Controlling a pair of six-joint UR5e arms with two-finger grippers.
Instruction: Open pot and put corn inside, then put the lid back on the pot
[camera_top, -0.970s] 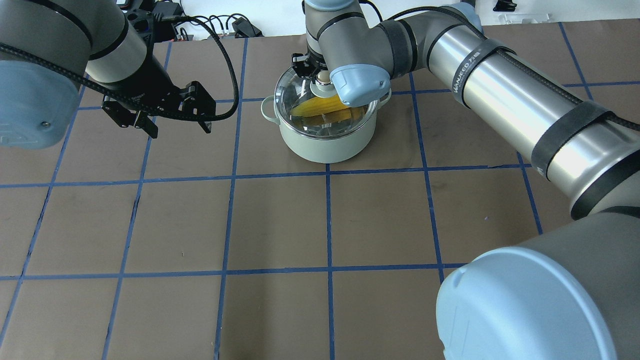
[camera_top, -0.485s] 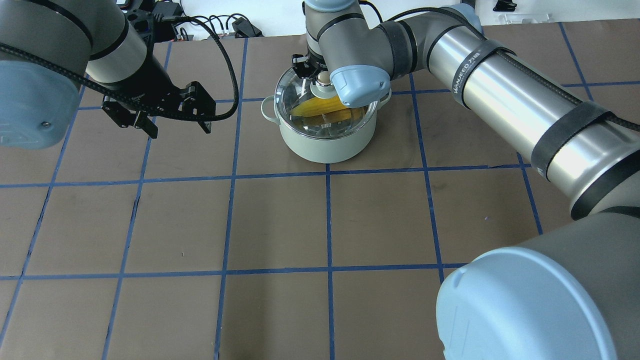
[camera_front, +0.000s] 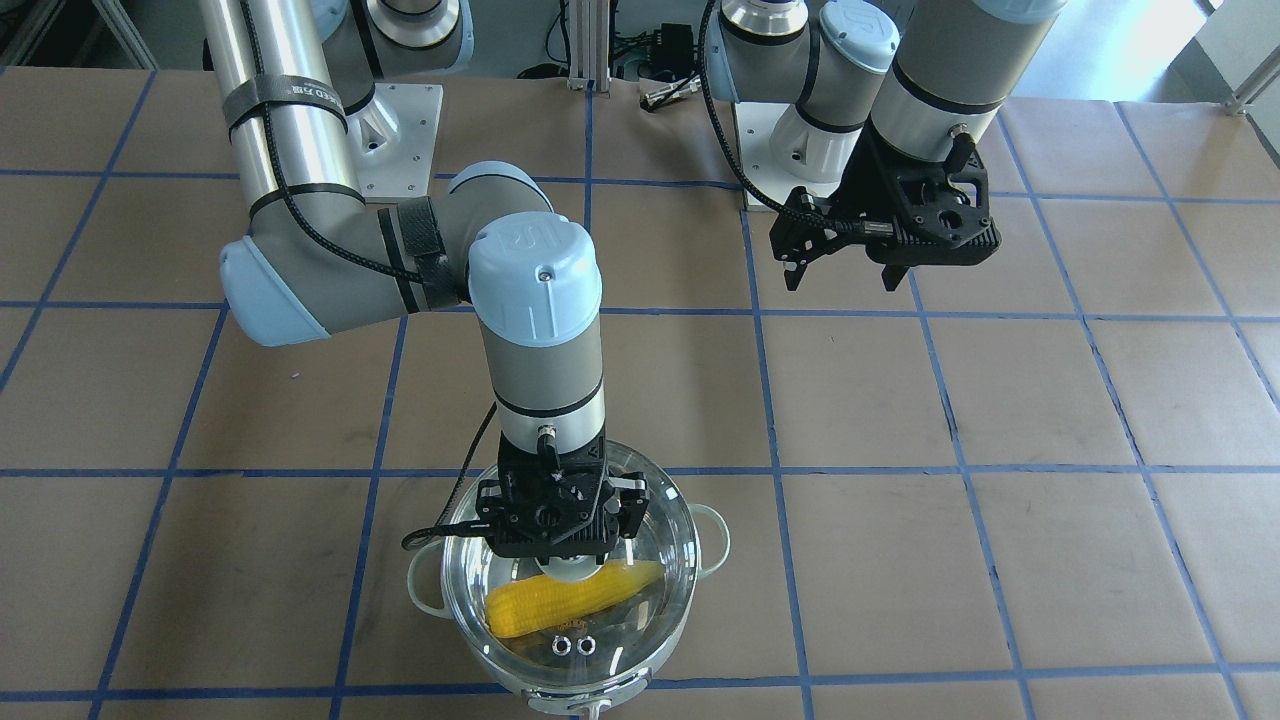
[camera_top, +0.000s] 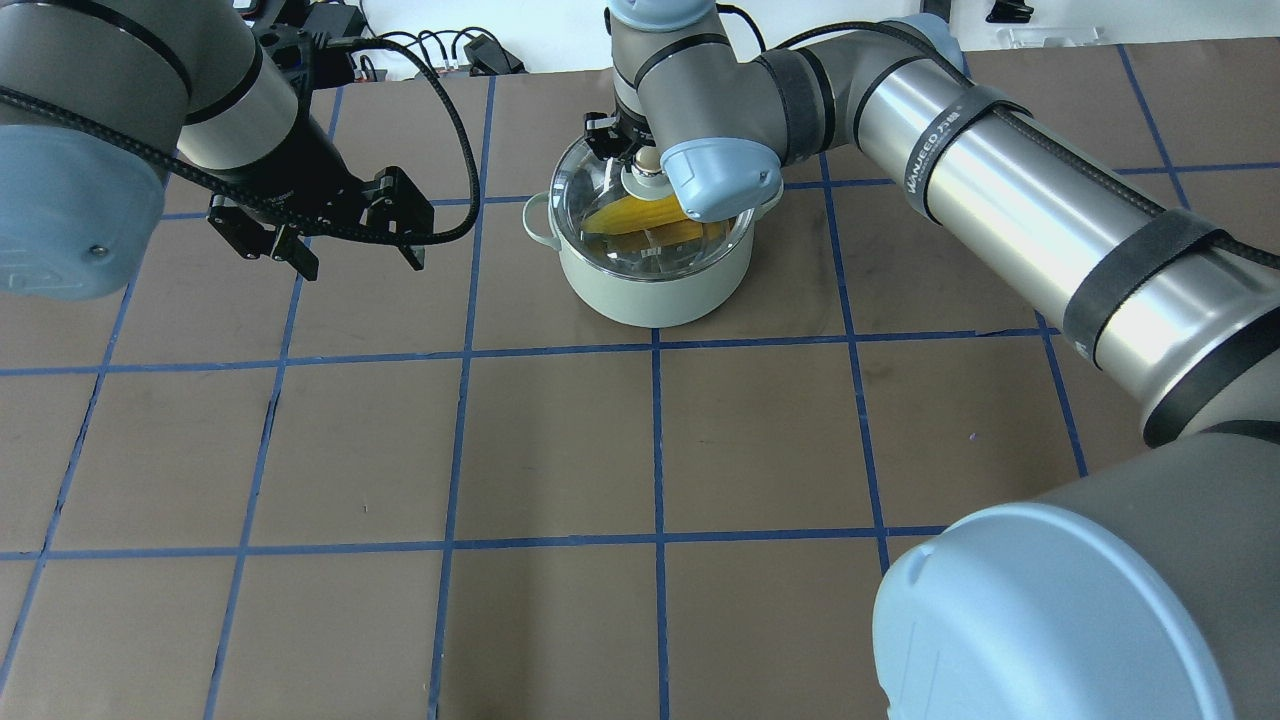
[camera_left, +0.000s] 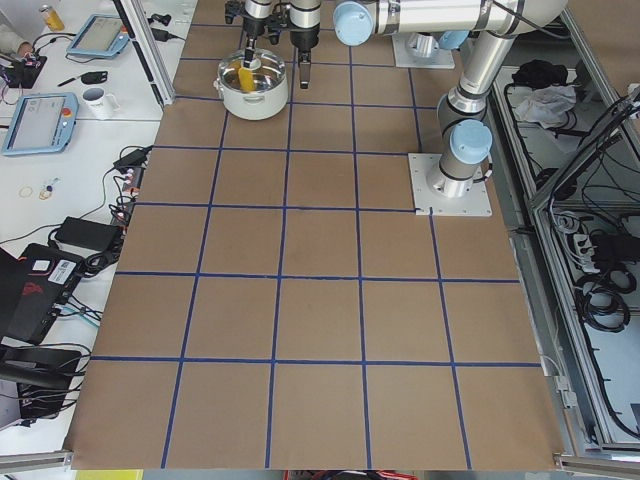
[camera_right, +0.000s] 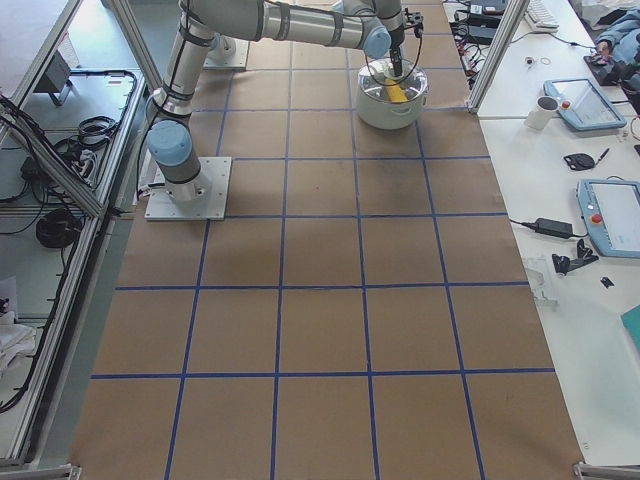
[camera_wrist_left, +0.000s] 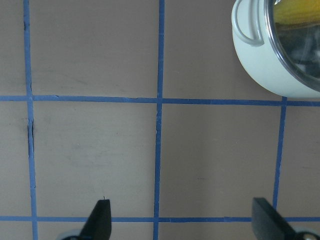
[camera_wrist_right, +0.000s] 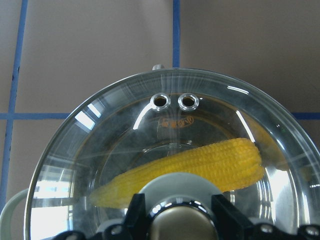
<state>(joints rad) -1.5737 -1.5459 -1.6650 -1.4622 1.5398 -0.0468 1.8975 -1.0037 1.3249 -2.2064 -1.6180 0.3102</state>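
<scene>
The table (camera_top: 760, 440) is covered in brown paper, ruled into squares by blue tape lines (camera_top: 655, 440). In the overhead view the pot (camera_top: 650, 285) stands on the paper in the upper middle of the frame. It sits across one vertical line, and its near edge is just above a horizontal one. A pale square base plate (camera_left: 450, 195) lies flat on the table, right of centre in the left side view. A second base plate (camera_right: 185, 190) lies at the left of the right side view. In the left wrist view a dark slit (camera_wrist_left: 31, 131) runs beside a blue line at the left edge.
</scene>
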